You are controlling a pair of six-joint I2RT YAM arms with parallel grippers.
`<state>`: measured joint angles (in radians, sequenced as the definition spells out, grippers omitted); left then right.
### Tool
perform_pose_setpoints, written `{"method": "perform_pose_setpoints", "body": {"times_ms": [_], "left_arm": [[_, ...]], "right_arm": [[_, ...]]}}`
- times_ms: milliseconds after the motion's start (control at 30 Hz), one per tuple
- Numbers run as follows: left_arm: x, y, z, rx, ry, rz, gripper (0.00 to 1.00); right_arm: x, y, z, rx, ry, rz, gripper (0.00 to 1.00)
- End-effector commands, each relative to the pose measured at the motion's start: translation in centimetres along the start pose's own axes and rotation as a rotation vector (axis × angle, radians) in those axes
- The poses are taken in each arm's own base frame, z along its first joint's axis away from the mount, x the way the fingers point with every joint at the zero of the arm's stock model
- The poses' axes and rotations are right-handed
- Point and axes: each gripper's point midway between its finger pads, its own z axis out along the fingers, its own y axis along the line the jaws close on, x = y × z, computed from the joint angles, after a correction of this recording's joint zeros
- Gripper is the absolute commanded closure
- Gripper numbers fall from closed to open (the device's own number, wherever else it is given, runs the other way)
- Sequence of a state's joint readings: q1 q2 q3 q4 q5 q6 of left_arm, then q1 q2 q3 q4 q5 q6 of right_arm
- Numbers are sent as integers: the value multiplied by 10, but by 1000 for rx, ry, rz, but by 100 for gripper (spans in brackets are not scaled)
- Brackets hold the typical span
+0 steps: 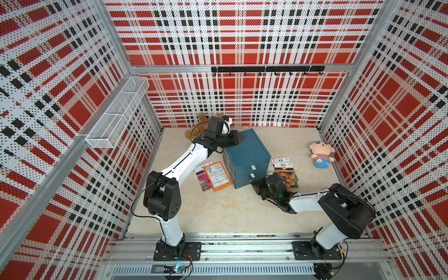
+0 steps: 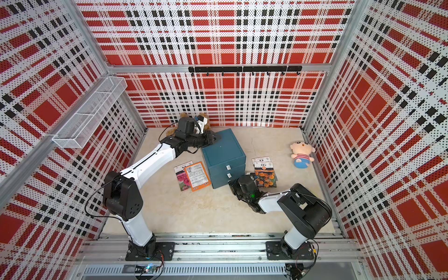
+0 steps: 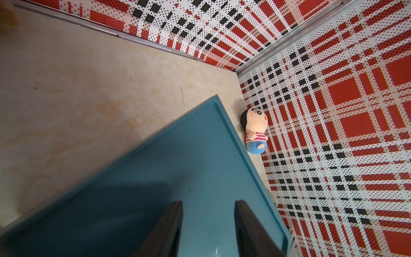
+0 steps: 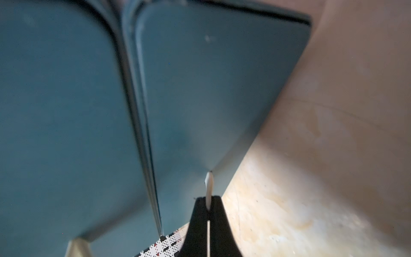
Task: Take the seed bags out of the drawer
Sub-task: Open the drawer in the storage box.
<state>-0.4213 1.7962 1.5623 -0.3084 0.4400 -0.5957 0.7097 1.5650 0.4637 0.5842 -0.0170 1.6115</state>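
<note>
Seed bags point(image 1: 217, 175) lie on the table point(image 1: 218, 213) either side of the teal drawer cabinet point(image 1: 247, 148), where we see our right gripper point(image 4: 208, 205) clamped on the white tab point(image 4: 209, 184) of the lower drawer point(image 1: 242, 180), and our left gripper point(image 3: 209, 218) open over the cabinet top.

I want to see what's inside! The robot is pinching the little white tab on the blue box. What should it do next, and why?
Probably pull straight back, gently. The right tool is shut on the white tab of the lower drawer, which looks closed, and the left tool is over the top of the blue cabinet, seemingly bracing it.
</note>
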Motion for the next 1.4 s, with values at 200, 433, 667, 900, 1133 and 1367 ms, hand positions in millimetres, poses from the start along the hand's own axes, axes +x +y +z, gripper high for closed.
{"method": "perform_pose_setpoints", "body": {"times_ms": [200, 433, 667, 900, 1133, 1367], "left_arm": [[37, 51, 4, -138, 93, -111, 56], [43, 59, -1, -157, 95, -132, 56], [49, 56, -2, -167, 96, -129, 56], [59, 53, 2, -159, 107, -132, 56], [63, 50, 6, -144, 100, -140, 56], [70, 39, 10, -111, 115, -135, 56]], "right_arm": [[8, -23, -60, 46, 28, -46, 100], [25, -53, -91, 76, 105, -32, 100], [25, -61, -111, 66, 104, -47, 69], [16, -65, -140, 210, 66, -186, 44], [-10, 11, -179, 262, -37, -495, 39], [-9, 52, -114, 414, 94, -916, 35]]}}
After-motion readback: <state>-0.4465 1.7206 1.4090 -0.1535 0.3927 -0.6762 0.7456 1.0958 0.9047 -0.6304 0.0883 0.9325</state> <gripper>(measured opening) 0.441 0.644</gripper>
